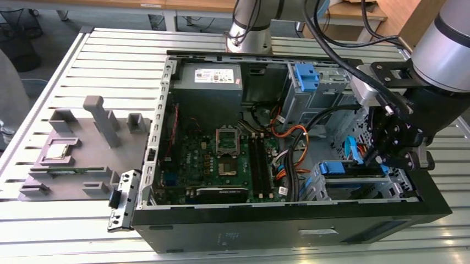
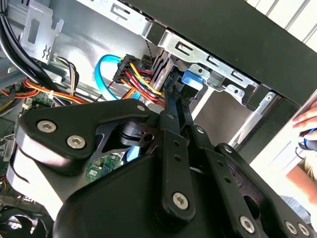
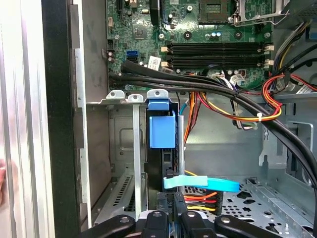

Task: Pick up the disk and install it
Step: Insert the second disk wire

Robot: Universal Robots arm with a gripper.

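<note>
My gripper [image 1: 397,149] sits at 3 o'clock in the computer case [image 1: 294,220], pinched narrow on the disk [image 3: 162,130], seating it edge-on in its bay.

Matt black metal case [image 1: 294,234]; ribbed aluminium table [image 1: 110,66]; glossy blue plastic disk [image 3: 162,131] frame.

Gripper [image 1: 393,157] hemmed at exterior view's right by drive cage [image 1: 353,179] and cable bundle [image 1: 294,148]; motherboard [image 1: 220,159] area centre open.
</note>
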